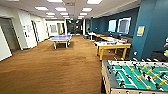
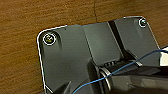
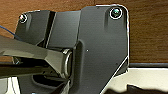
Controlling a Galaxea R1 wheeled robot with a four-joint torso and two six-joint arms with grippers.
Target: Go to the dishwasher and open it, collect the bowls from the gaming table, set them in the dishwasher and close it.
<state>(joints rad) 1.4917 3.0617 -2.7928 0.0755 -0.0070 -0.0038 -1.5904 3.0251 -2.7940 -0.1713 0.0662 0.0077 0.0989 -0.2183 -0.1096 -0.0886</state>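
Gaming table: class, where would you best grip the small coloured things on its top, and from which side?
Likely by an upper edge, pincer descending from the open carpet side: the coloured things sit on the flat top of the gaming table, with the blue wall behind. Their shape is too small to tell.

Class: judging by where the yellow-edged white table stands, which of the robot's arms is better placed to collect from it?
Right, tentatively: the gaming table stands ahead on the robot's right, beyond the foosball table, though far off.
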